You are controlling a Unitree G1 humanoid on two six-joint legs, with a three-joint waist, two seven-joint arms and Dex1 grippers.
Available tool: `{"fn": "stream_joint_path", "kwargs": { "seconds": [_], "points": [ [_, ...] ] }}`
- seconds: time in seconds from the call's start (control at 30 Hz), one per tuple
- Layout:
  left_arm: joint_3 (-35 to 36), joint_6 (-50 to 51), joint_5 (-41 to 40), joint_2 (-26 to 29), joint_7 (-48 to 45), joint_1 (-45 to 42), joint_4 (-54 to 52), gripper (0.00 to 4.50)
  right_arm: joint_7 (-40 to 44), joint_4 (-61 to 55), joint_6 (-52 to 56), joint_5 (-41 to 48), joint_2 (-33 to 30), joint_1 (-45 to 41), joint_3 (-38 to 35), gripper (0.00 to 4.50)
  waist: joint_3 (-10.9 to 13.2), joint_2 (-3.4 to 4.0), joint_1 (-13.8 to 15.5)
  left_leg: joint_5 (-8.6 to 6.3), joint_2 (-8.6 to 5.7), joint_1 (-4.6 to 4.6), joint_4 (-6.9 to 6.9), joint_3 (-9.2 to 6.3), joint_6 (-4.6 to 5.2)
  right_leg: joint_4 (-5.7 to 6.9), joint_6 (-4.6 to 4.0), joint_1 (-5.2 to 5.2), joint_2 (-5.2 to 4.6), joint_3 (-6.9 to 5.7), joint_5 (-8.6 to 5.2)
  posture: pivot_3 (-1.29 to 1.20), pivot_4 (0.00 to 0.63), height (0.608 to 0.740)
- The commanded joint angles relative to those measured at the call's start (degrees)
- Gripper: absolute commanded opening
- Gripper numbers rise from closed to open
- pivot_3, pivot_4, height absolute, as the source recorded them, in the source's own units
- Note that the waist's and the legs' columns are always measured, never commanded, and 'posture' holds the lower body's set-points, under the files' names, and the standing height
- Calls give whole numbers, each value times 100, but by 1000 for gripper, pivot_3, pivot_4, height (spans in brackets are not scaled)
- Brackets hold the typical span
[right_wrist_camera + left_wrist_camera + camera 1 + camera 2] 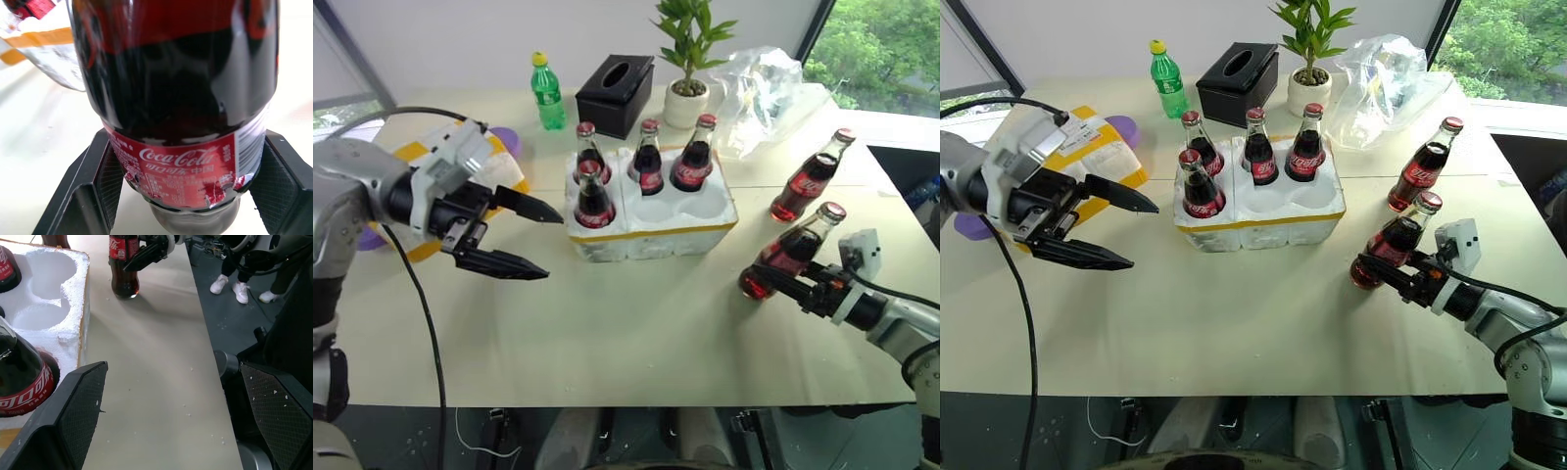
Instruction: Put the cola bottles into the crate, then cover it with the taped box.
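The crate (651, 233) sits mid-table, a low white foam tray with a yellow band. Several cola bottles stand in it, among them a front-left one (594, 196) and a back-right one (693, 155). Its two front right wells are empty. To its right, one cola bottle (808, 181) stands free. My right gripper (781, 284) is shut on the lower body of another cola bottle (791, 253), whose base rests on the table; the right wrist view has that bottle (176, 98) between the fingers (93, 186). My left gripper (553, 245) hovers open left of the crate. Behind it lies the taped box (1087, 142).
A green plastic bottle (546, 93), a black tissue box (615, 93), a potted plant (687, 59) and a crumpled plastic bag (764, 88) line the far side. The table's right edge runs just past my right arm. A person's feet (230, 284) stand on the floor beyond it.
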Motion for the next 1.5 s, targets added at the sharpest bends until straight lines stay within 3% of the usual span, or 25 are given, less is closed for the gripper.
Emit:
{"fn": "stream_joint_path", "kwargs": {
  "seconds": [0.03,0.13,0.3,0.57,0.77,1.13,1.5],
  "points": [
    [263,24,-133,54,135,63,-152,4500,252,-768,394,1374,-585,-751,-652,2885,3,5,-11,0,-1,-1,0,1,0,0,0,-1,-2,0,0,0,150,732],
    [351,39,-201,71,221,132,-189,4500,-69,-624,686,2059,-779,-1915,-411,2885,5,4,-97,1,4,-1,0,2,-1,1,0,-5,0,1,1,0,150,732],
    [445,10,-226,36,423,192,-191,4500,-411,-97,822,2049,-569,-3412,339,2885,3,-5,-116,1,8,-4,-12,-4,-3,-3,-1,-9,2,-5,-1,0,150,732],
    [818,48,-364,71,831,365,-210,4500,-364,1340,-55,122,521,-5071,2209,2885,4,-8,-152,15,-5,-26,-3,-2,-24,1,0,-29,-2,-1,1,0,150,732],
    [1151,144,-513,159,1084,680,-394,4500,-19,1811,-323,-508,1045,-5207,2718,2885,5,-7,-139,20,-4,-28,-12,-3,-33,9,-1,-40,4,-1,1,0,150,732],
    [1329,130,-662,189,1324,869,-559,4500,876,2031,-801,-1714,935,-5063,3602,2885,2,-8,-160,18,-8,-24,-9,-4,-31,8,-1,-34,15,-2,1,0,150,732],
    [1430,141,-725,253,1464,949,-664,4500,1263,2281,-894,-2013,901,-5151,3402,2885,2,-9,-157,20,-6,-27,-11,-4,-35,9,-1,-41,17,1,1,0,150,732]
  ]
}}
